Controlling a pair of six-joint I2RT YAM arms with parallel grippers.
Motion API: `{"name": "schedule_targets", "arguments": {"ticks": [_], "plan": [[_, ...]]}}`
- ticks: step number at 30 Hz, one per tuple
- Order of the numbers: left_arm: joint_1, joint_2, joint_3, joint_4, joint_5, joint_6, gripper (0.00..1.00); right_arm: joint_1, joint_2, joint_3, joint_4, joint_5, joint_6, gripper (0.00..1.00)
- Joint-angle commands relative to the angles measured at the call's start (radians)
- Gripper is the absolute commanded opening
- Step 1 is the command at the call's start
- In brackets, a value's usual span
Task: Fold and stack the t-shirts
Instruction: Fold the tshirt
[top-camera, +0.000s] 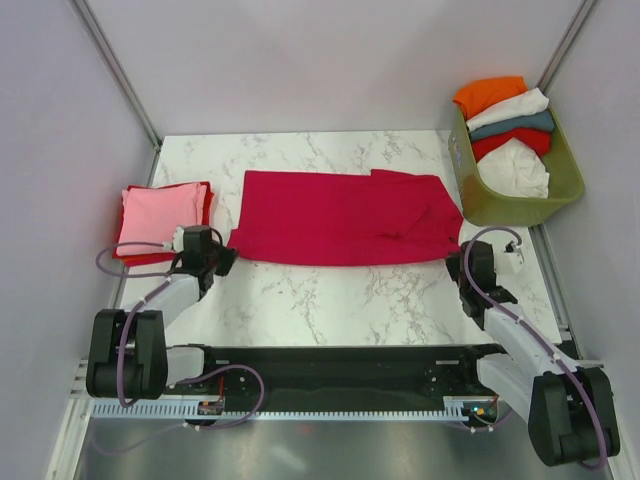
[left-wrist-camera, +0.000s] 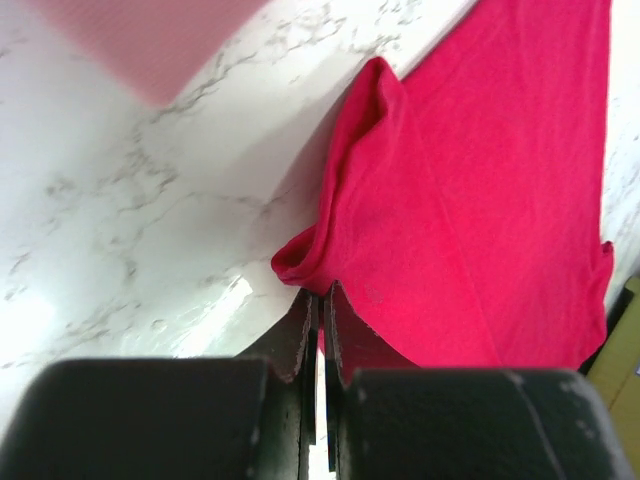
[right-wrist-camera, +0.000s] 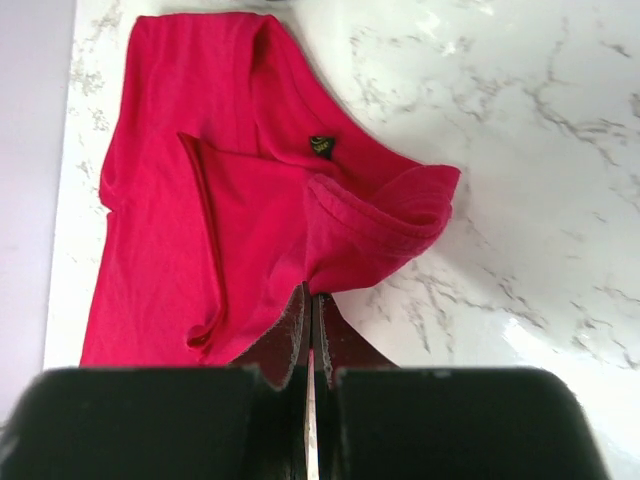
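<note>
We are gripping the crimson t-shirt (top-camera: 340, 218) at both ends. Our left hand (left-wrist-camera: 318, 300) is pinching closed on a bunched fold at the shirt's left edge, with no visible gap between the fingers (left-wrist-camera: 292, 345). Our right hand (right-wrist-camera: 312, 305) is clamping just as tightly on the cloth beside the ribbed neckline, where a small dark label (right-wrist-camera: 320, 146) is showing. The shirt is lying across the middle of the marble tabletop (top-camera: 330, 300) — mostly flat, its long side running left to right, its right end rumpled and doubled over itself. At each hand the cloth is rising a little off the surface.

To the left, a folded pink t-shirt (top-camera: 158, 212) is sitting on top of a lower red t-shirt (top-camera: 207, 200), which is peeking out as a border along its edges. This pile of 2 is resting near the crimson shirt's left end, with a strip of bare marble between them.

At the far right corner an olive-green basket (top-camera: 565, 190) is standing just beside the crimson shirt's right end — we cannot tell whether they are touching. It is holding 5 more shirts heaped in a row from far to near: an orange t-shirt (top-camera: 490, 95), a white t-shirt (top-camera: 512, 108), a teal t-shirt (top-camera: 520, 124), a red t-shirt (top-camera: 520, 142) and a crumpled white t-shirt (top-camera: 520, 172).
</note>
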Motion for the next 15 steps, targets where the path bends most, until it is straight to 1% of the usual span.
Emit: {"name": "schedule_targets", "arguments": {"ticks": [1,6,8,12,15], "plan": [[0.002,-0.048,-0.014,-0.014,-0.008,0.045,0.02,0.002,-0.040,-0.022,-0.056,0.029,-0.001,0.00],[0.003,-0.051,0.033,-0.055,-0.012,0.034,0.02,0.001,-0.009,0.013,-0.070,0.021,0.002,0.00],[0.003,-0.062,0.050,-0.101,-0.024,0.039,0.02,0.002,-0.010,0.032,-0.112,0.029,0.008,0.00],[0.003,-0.111,0.012,-0.118,-0.048,0.042,0.02,0.001,-0.079,-0.002,-0.164,0.051,0.031,0.00],[0.003,-0.137,-0.028,-0.104,-0.030,0.033,0.02,0.001,-0.122,-0.040,-0.175,0.031,0.051,0.00]]}}
